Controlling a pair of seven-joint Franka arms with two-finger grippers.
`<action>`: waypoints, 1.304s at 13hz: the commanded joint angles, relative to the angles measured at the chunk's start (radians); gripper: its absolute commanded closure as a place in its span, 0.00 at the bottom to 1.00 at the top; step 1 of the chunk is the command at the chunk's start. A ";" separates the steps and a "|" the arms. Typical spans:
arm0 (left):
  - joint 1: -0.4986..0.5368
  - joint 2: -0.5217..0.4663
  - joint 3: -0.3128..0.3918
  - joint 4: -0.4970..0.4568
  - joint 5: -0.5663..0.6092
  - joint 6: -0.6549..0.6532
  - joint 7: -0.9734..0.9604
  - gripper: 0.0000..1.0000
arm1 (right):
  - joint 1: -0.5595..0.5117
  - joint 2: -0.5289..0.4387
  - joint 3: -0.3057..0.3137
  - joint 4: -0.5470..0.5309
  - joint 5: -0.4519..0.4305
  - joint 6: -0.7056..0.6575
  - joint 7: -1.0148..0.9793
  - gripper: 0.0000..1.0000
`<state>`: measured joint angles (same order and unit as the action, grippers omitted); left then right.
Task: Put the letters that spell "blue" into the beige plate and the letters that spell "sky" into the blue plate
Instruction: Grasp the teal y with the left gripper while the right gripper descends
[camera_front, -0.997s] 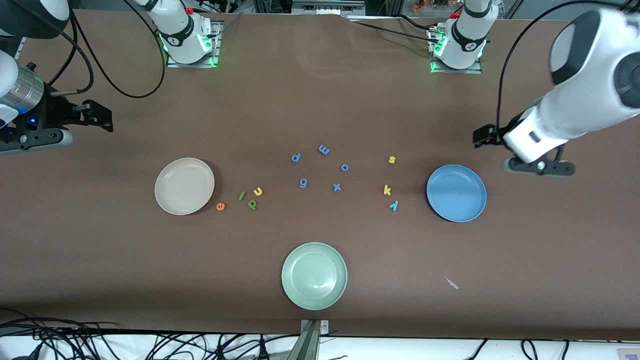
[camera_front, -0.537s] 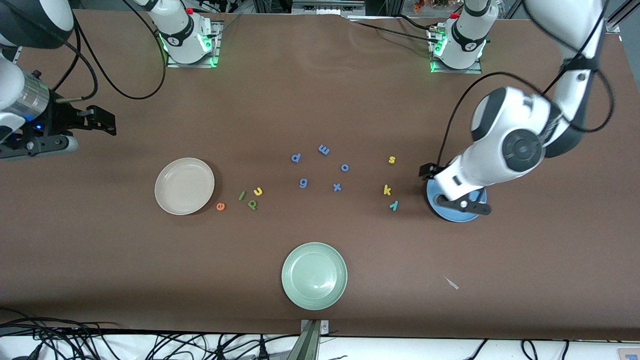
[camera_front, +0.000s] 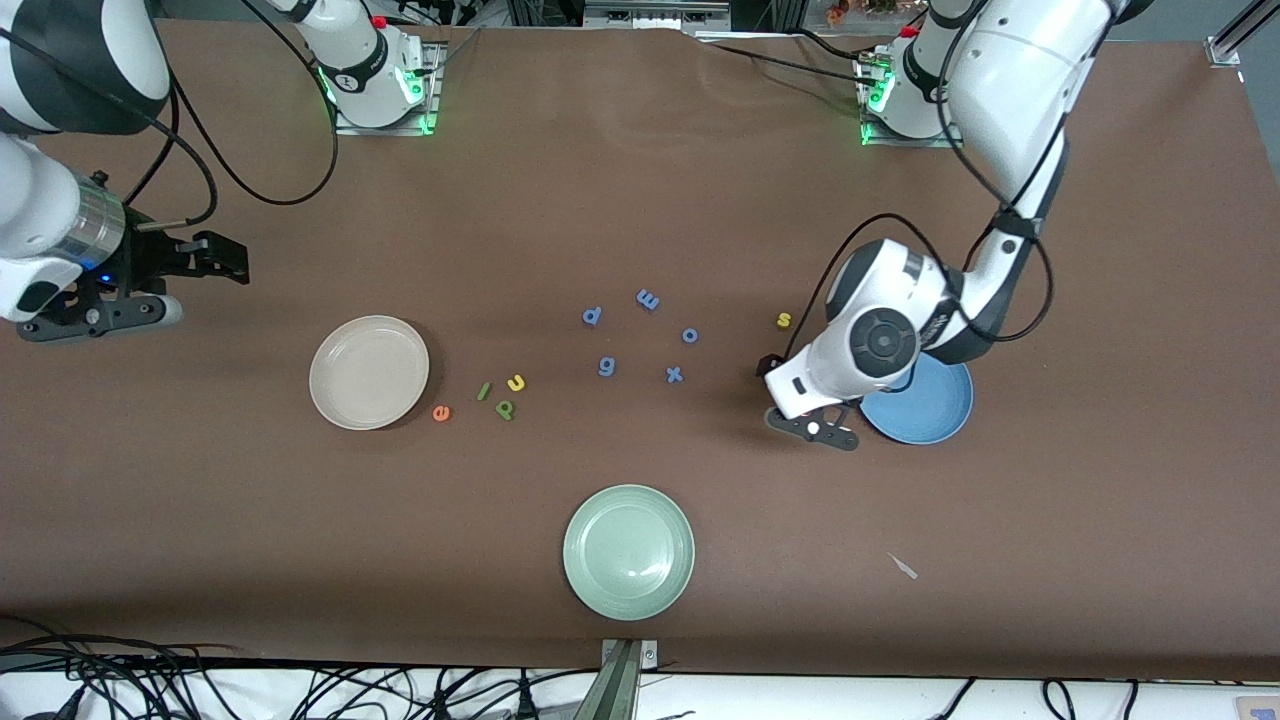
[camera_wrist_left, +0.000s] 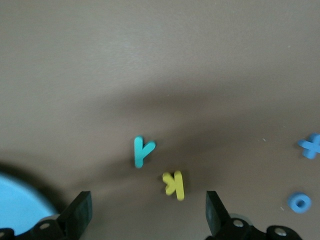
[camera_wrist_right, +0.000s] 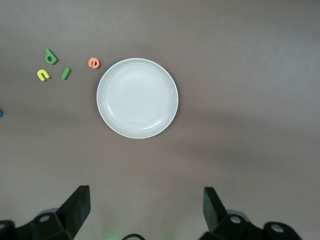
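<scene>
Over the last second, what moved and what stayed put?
The left gripper swept in from the table's edge, crossed the blue plate, and now hangs open over the yellow k and teal y. The right gripper drifted slightly, open. Nothing grasped; letters and plates unmoved.

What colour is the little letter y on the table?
Teal; the y shows best in the left wrist view.

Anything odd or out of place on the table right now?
One thing: a small pale scrap lies on the table toward the left arm's end, nearer the front camera than the blue plate. It is no letter. Otherwise nothing stands out.
</scene>
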<state>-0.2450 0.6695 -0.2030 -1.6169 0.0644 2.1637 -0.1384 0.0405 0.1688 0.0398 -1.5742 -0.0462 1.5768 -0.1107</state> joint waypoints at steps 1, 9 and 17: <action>-0.011 0.042 0.011 0.025 0.043 0.048 -0.016 0.03 | 0.012 0.079 0.006 0.034 -0.001 0.018 -0.001 0.00; -0.011 0.100 0.010 0.025 0.123 0.117 -0.018 0.26 | 0.102 0.440 0.130 0.111 -0.015 0.520 -0.058 0.00; -0.008 0.110 0.014 0.025 0.124 0.145 -0.007 0.97 | 0.105 0.483 0.157 -0.170 -0.082 0.896 -0.196 0.01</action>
<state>-0.2486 0.7729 -0.1937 -1.6096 0.1536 2.3089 -0.1409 0.1563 0.6946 0.1864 -1.6391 -0.0921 2.3905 -0.2877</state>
